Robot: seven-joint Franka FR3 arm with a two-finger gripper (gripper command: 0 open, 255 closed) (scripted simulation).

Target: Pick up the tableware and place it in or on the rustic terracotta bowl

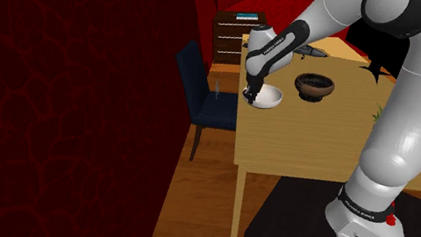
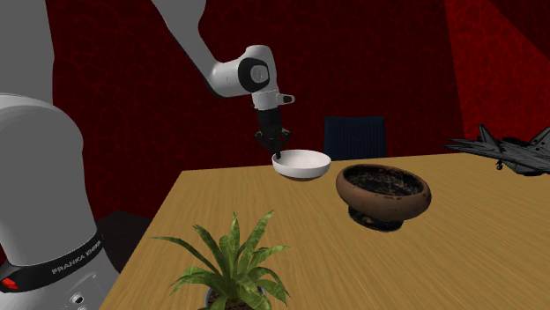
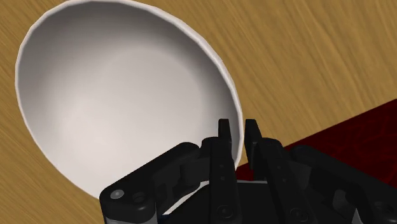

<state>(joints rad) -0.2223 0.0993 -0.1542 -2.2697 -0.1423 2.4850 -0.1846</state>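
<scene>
End effector [image 3: 238, 127] clamped narrow on the white bowl [image 3: 121, 95] rim, bowl right under it; grasp looks made, so next is lift, carry beside to the brown bowl [image 2: 383, 192] on the worktop [image 2: 264, 211], release.

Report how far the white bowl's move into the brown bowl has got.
Done: the black gripper is shut on the rim of the round white bowl. In hand: the lift; it looks barely off the wooden table. Left: carrying it to the rough brown bowl, empty beside it.
</scene>
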